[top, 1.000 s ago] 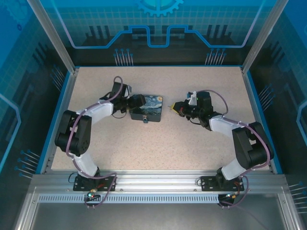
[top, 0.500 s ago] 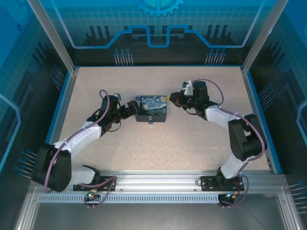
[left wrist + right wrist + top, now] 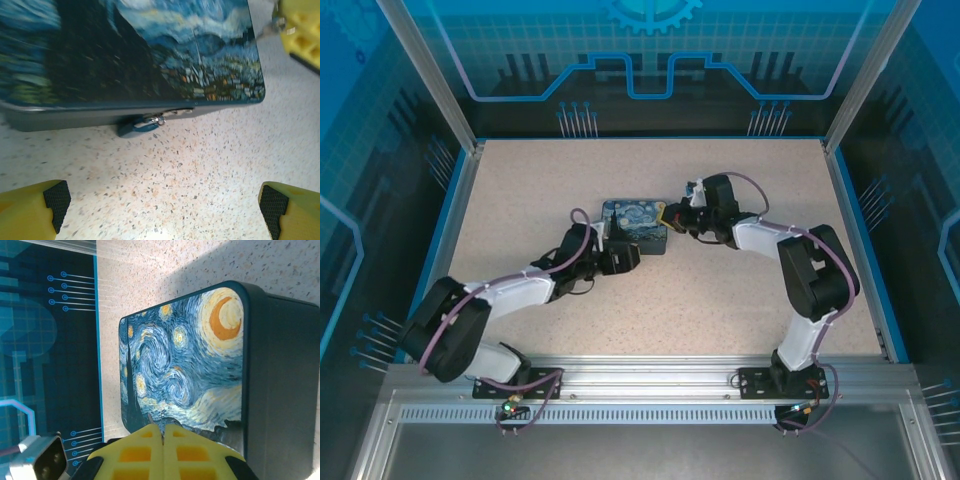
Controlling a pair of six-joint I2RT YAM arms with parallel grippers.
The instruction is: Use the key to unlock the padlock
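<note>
The padlock [image 3: 139, 125], small and dark blue with a bright shackle, hangs at the front wall of the starry-night tin [image 3: 150, 55] and rests on the table. My left gripper [image 3: 165, 205] is open just in front of it, a black pad [image 3: 56, 200] on each side and nothing between them. From above, the left gripper [image 3: 626, 258] sits at the tin's [image 3: 635, 222] front edge. My right gripper [image 3: 161, 426] is shut on the key [image 3: 150, 419], a thin metal sliver poking past its yellow tips. The right gripper [image 3: 667, 217] hovers at the tin's right end.
Speckled tabletop [image 3: 720, 290] stretches in front of and around the tin. Blue walls [image 3: 450, 230] and metal posts bound the table on the left, right and back. The right gripper's yellow finger [image 3: 300, 27] shows at the left wrist view's top right corner.
My left arm swung from the tin's left side round to its front edge. The right gripper moved left up to the tin's right end, staying shut. The tin shifted slightly.
</note>
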